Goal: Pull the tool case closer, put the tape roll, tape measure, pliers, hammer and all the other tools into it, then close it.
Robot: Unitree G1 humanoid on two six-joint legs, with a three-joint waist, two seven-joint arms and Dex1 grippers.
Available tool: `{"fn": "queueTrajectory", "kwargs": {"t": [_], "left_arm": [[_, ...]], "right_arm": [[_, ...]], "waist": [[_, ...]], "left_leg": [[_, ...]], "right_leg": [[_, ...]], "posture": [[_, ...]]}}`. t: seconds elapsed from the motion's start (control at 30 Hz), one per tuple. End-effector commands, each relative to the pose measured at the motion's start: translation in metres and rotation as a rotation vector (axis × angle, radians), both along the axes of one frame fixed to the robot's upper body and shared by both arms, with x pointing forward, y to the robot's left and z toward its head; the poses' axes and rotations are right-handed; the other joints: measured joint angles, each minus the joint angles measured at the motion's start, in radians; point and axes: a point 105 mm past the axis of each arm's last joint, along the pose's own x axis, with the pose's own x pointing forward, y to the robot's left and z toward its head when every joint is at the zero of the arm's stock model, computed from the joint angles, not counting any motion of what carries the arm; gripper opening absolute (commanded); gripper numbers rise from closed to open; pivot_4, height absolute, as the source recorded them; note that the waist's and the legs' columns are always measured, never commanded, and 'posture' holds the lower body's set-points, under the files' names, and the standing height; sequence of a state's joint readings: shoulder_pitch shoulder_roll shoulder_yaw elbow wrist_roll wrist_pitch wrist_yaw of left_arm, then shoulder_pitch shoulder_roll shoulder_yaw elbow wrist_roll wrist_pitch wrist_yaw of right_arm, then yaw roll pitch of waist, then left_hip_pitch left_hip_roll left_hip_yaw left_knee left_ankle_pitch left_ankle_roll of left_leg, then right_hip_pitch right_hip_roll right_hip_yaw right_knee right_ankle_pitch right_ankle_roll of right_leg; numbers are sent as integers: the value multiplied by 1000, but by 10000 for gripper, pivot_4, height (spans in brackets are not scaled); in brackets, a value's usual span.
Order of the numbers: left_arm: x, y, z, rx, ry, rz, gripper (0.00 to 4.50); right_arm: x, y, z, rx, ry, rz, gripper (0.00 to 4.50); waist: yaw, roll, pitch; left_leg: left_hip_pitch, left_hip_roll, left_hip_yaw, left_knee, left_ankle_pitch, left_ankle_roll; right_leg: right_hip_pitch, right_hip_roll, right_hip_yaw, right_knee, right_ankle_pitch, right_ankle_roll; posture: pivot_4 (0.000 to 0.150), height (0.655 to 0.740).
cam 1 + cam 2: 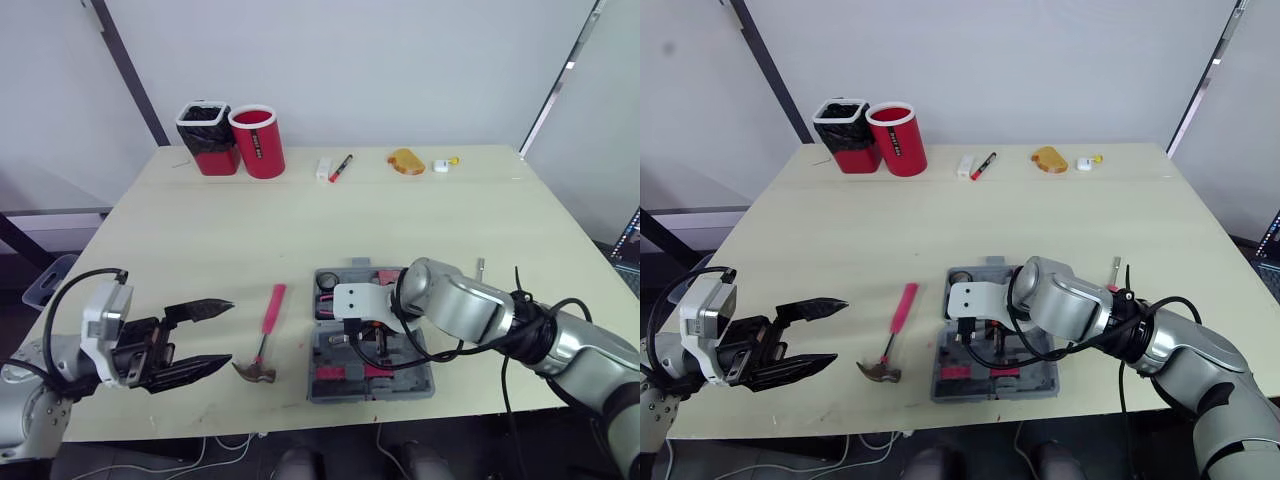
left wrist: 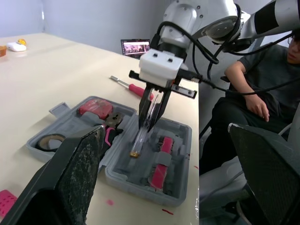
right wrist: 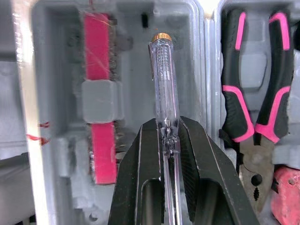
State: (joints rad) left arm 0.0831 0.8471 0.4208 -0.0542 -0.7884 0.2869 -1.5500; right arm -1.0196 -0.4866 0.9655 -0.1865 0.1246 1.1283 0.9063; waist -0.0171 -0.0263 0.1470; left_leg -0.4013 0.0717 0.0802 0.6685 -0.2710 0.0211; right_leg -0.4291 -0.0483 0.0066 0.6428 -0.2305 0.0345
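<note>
The grey tool case (image 1: 420,385) lies open near the table's front edge. Inside it are pink-handled pliers (image 3: 255,93), a tape roll (image 2: 49,140) and a red tape measure (image 2: 96,108). My right gripper (image 3: 169,123) hangs over the case's front half, shut on a clear-bodied test screwdriver (image 3: 164,79) that slants down over the open tray. The hammer (image 1: 263,340) with its pink handle lies on the table just left of the case. Left of the hammer, my left gripper (image 1: 215,337) is open and holds nothing.
A red-handled screwdriver (image 2: 136,88) lies on the table right of the case. Along the far edge stand a black-lined bin (image 1: 207,138) and a red cup (image 1: 257,140), with a marker (image 1: 340,167) and small items nearby. A person (image 2: 262,89) sits beside the table.
</note>
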Motion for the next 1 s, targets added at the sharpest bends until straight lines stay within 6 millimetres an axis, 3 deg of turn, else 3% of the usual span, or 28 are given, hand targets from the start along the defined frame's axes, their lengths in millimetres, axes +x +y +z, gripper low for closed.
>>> {"fn": "queueTrajectory", "kwargs": {"t": [0.03,0.27,0.5,0.53,0.6,0.73,0.9,1.0], "left_arm": [[-6,1,3,30,-15,-61,45000],[0,3,4,33,-14,-58,45000],[-2,-7,7,32,-14,-67,45000],[-2,-9,7,32,-14,-67,45000],[-2,-13,7,31,-15,-68,45000],[-1,-18,6,26,-11,-67,45000],[0,-20,6,23,-7,-66,45000],[0,-21,5,19,-7,-64,45000]], "right_arm": [[5,6,0,17,-24,-5,494],[10,13,-6,29,-16,-21,494],[10,16,-7,37,-25,-8,494],[10,17,-7,38,-26,-5,7630],[11,18,-8,45,-36,-2,12621],[17,15,-5,50,-67,6,28481],[19,10,9,107,-97,23,28481],[10,14,25,327,-57,24,28481]], "waist": [[0,0,0],[0,0,0],[0,0,0],[0,0,0],[0,0,0],[0,0,0],[0,0,0],[3,-1,-1]], "left_leg": [[0,0,0,0,0,0],[0,0,0,0,0,0],[0,0,0,0,0,0],[0,0,0,0,0,0],[0,0,0,0,0,0],[0,0,0,0,0,0],[0,0,0,0,0,0],[0,0,0,0,0,0]], "right_leg": [[0,0,0,0,0,0],[0,0,0,0,0,0],[0,0,0,0,0,0],[0,0,0,0,0,0],[0,0,0,0,0,0],[0,0,0,0,0,0],[0,0,0,0,0,0],[0,0,0,0,0,0]], "posture": [[1500,7400],[1500,7400],[1500,7400],[1500,7400],[1500,7400],[1500,7400],[1500,7400],[1500,7400]]}}
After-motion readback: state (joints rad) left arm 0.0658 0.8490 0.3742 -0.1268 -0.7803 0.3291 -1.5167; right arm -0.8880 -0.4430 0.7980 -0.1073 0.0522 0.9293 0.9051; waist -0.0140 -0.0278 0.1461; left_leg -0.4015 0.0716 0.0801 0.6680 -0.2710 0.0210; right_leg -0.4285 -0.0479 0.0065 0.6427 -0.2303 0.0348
